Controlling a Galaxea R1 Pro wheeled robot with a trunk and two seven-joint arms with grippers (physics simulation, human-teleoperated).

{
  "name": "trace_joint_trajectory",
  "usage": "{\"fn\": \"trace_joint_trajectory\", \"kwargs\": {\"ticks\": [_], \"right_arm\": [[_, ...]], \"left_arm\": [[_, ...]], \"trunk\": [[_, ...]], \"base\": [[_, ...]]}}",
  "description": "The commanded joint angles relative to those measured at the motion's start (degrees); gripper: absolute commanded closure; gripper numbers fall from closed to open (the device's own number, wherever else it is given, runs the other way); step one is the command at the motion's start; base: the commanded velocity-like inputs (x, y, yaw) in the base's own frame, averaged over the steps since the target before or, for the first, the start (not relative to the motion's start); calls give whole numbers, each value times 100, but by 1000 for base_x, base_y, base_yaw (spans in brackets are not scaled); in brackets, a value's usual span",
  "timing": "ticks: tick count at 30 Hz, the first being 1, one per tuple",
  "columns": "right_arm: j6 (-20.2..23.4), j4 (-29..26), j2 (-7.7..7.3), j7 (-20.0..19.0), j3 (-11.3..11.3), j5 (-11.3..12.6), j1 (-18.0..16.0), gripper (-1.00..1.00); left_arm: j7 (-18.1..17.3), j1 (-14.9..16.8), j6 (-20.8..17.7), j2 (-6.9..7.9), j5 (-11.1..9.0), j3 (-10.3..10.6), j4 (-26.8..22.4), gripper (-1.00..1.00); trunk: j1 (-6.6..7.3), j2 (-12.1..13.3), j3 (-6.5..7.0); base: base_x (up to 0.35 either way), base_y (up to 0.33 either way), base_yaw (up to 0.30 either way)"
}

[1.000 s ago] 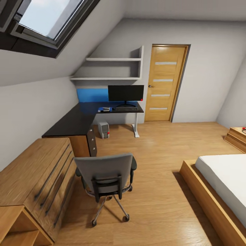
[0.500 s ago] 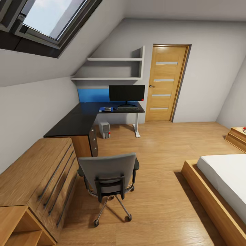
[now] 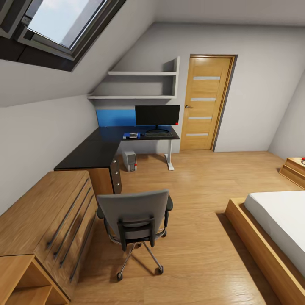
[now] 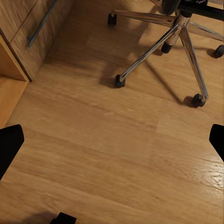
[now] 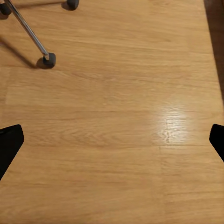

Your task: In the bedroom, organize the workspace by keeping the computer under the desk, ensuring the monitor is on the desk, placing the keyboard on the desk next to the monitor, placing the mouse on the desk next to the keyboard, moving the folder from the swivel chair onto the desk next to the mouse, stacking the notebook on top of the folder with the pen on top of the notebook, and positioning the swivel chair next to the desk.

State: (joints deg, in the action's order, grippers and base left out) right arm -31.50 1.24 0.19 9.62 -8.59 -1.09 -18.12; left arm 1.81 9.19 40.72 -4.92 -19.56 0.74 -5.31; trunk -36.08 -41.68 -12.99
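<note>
- Wooden plank floor (image 3: 199,237) runs through a bedroom with a sloped ceiling and a skylight (image 3: 63,21).
- Left hand (image 4: 112,140) hangs over bare floor, its two black fingertips (image 4: 9,144) far apart at the picture's edges, nothing between them.
- Right hand (image 5: 112,140) also hangs over bare floor with fingertips (image 5: 9,142) spread wide and empty.
- Swivel chair (image 3: 134,220) stands nearest, its grey back facing the camera, on chrome legs (image 4: 154,44) with black castors (image 5: 48,59); it is well apart from the tabletop's far end.
- Light-wood drawer chest (image 3: 42,224) sits just beside the chair, along the wall.
- Black tabletop (image 3: 91,152) begins beyond the chest and bends along the back wall, with a drawer unit (image 3: 114,173) under its near end.
- Monitor (image 3: 157,115) stands upright on the tabletop's far wing, the keyboard (image 3: 158,134) lying in front of it.
- Folder (image 3: 128,136) lies flat on the tabletop near the keyboard, a grey notebook (image 3: 133,135) on it; too small to tell more.
- Computer (image 3: 129,161) stands on the floor under the tabletop.
- Bed (image 3: 275,228) fills the other side of the room; a wooden door (image 3: 205,103) is shut behind the tabletop, beside the wall shelves (image 3: 140,84).
</note>
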Motion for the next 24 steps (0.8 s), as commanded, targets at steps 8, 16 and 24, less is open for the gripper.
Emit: {"fn": "trace_joint_trajectory", "kwargs": {"ticks": [8, 16, 24], "right_arm": [[7, -1, 35, 51, -60, -8, -7, -100], [39, -395, 193, 93, -64, -1, -7, -100], [369, -1164, 381, 142, -61, 3, -15, -100]], "left_arm": [[50, 4, -11, 6, -3, 6, -42, -100], [153, 4, -602, 5, 4, 8, -835, -100], [420, 4, -2432, 8, 10, 11, -2050, -100]], "trunk": [[-177, -329, -152], [-353, -650, -296], [-529, -971, -440]], "base": [[0, 0, 0], [0, 0, 0], [0, 0, 0]]}}
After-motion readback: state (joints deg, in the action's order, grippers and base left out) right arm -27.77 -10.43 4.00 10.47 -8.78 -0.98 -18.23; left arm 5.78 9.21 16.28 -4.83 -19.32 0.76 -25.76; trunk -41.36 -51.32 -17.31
